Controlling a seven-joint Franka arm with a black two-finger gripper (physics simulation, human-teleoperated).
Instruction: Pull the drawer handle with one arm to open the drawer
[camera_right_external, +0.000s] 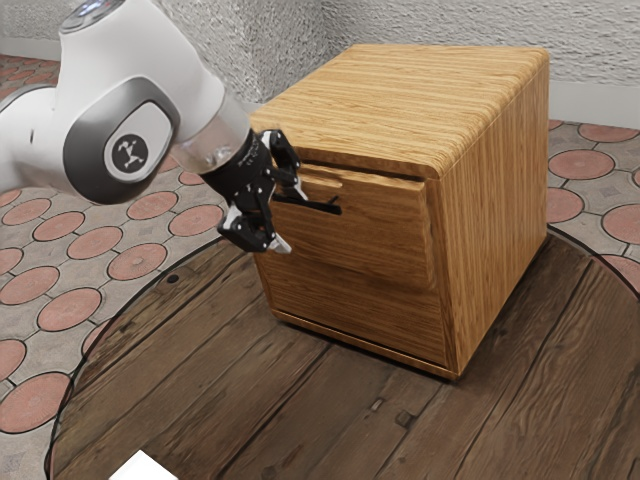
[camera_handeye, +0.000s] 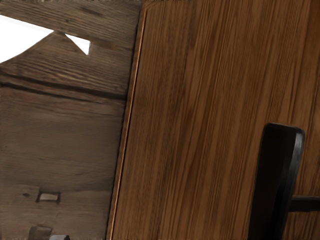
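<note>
One drawer (camera_right_external: 365, 235), the upper one of the wooden cabinet (camera_right_external: 430, 110), stands slightly pulled out, with its black handle (camera_right_external: 322, 206) projecting from the front. The hand (camera_right_external: 290, 218) sits at the handle's end toward the exterior view's left, fingers spread apart and not clamped. The cabinet rests on the round wooden counter (camera_right_external: 250, 400).

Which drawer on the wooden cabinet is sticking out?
The upper light-wood drawer with the black bar handle; the lower drawer sits flush.
</note>
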